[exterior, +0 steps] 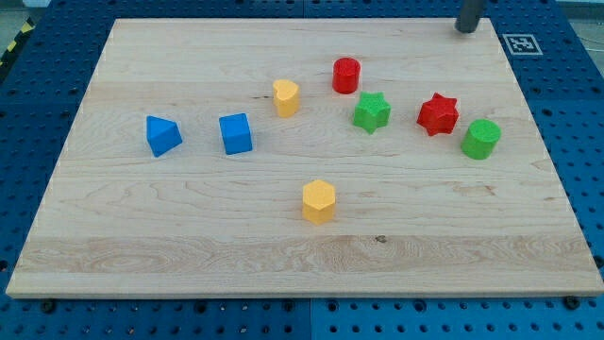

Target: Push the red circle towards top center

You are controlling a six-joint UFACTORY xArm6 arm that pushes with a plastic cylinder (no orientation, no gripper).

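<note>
The red circle stands upright on the counter, a little to the right of the board's middle line and in its upper part, though some bare wood lies between it and the top edge. Just below it to the view's right is a green star, near but apart, and to its left, also apart, is a yellow block of rounded, heart-like shape. My tip is at the view's top right, near the board's upper edge, well apart from the red circle and touching no block; there is no hand on this arm, only the rod, so nothing is apart, together or clamped. As I judge it, the push is not yet begun: the circle is already fairly high and close to centre, so what is left is a short shove up and slightly left, and for that my tip would need to come round to the circle's lower right side, passing clear of the green star. Counting the blocks, there are eight: two red (the circle and a red star), two green (the star and a green circle farthest right), two yellow (the heart-like one and a yellow hexagon lower down, alone), and two blue at the left, a blue triangle and a blue cube.
</note>
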